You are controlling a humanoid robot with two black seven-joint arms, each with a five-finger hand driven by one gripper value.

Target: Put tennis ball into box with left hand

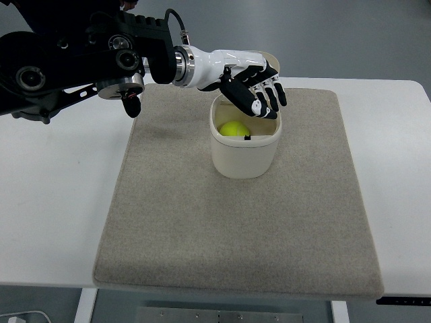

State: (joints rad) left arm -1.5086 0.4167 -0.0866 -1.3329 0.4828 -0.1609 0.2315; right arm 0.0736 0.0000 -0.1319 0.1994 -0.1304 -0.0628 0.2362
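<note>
From my seat at the console I see the left robot hand [259, 91], white-backed with black finger segments, reaching in from the picture's left on its black arm [74, 60] and hovering over the far rim of the cream-coloured, rounded plastic box [244, 158]. Its fingers [269, 94] are spread and loosely extended, pointing down toward the box opening, and they grip nothing. The fingertips hang at the box's back edge; I cannot tell whether they actually touch the rim.

The yellow-green fuzzy tennis ball [234, 128] lies inside the box, low against its left inner wall, clear of the robot hand above it. A small dark mark shows just beside the ball, too small for me to identify.

The box stands upright on the beige felt-like rectangular mat [202, 229], toward the mat's far half. The mat lies flat on the white table [47, 202], covering most of its middle.
</note>
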